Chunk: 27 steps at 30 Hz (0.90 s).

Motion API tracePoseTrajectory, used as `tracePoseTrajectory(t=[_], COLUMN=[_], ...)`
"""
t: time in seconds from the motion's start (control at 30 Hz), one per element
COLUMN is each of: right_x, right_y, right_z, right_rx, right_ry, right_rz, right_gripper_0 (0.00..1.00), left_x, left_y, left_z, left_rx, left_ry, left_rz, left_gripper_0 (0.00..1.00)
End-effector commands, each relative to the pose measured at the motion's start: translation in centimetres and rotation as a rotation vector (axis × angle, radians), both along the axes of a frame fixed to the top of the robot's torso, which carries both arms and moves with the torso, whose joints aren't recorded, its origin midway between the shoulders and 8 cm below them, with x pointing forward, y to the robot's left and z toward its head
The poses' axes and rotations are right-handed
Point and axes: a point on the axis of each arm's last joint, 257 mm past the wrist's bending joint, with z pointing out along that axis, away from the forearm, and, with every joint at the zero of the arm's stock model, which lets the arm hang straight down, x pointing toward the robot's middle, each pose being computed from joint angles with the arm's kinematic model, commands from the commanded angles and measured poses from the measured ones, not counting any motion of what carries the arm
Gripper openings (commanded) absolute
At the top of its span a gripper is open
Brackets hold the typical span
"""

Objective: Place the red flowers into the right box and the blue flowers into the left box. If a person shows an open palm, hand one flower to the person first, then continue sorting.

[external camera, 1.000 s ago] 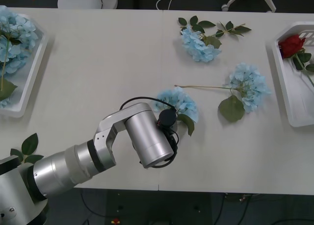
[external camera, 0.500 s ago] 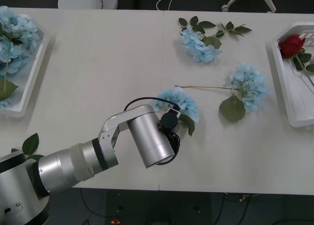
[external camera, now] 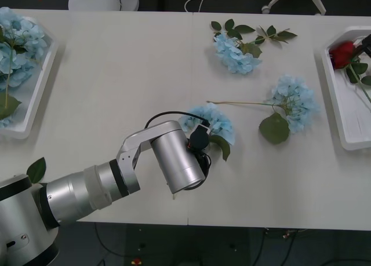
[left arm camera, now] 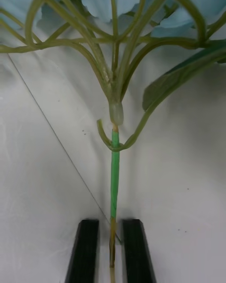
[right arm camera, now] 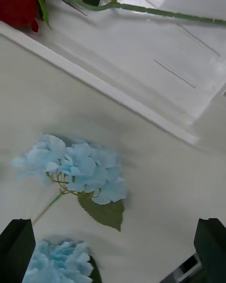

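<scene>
A blue flower lies at the table's middle, and my left arm reaches over its stem. My left gripper is closing on that thin green stem, close below the bloom. Two more blue flowers lie farther back and to the right. Other blue flowers rest in the left box. A red flower lies in the right box. My right gripper is open above the table beside that box and holds nothing.
A bloomless leaf sprig lies near the front left edge. Another green sprig sits at the back beside the far blue flower. The table's front edge runs just below my left arm.
My left arm has shifted slightly over the middle blue flower, and the stem's end now pokes out beneath the wrist. A dark part of my right arm has appeared at the right edge.
</scene>
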Motion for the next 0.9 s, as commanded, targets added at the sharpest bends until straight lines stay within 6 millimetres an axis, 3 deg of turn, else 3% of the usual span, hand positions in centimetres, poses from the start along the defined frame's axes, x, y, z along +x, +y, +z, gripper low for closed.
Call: tracePoseTrajectory(t=[0.03,0.27,0.5,0.6,0.8,0.9], right_x=[4.1,5.2,5.3,6.0,7.3,7.8], right_y=[12.0,15.7,18.7,19.2,19.8,19.3], right_z=[0.1,-3.4,-8.0,-9.8,-11.2,-12.1], right_rx=[0.255,0.242,0.183,0.175,0.169,0.146], right_ry=[-0.101,-0.132,-0.135,-0.141,-0.171,-0.179], right_rz=[-0.305,-0.377,-0.378,-0.381,-0.39,-0.4], right_gripper_0=[1.0,1.0,1.0,1.0,1.0,1.0], left_x=[-1.7,-1.0,0.1,0.7,2.2,3.4], left_y=[0.3,1.6,5.9,9.6,16.6,21.6], left_z=[-2.5,-1.5,3.7,7.3,12.6,15.9], left_rx=[0.056,0.068,0.079,0.067,0.074,0.08], left_ry=[0.033,0.003,-0.029,-0.027,-0.048,-0.075], left_rz=[-0.046,-0.047,-0.011,0.028,0.116,0.185], left_gripper_0=[0.0,0.0,0.0,0.0,0.0,0.0])
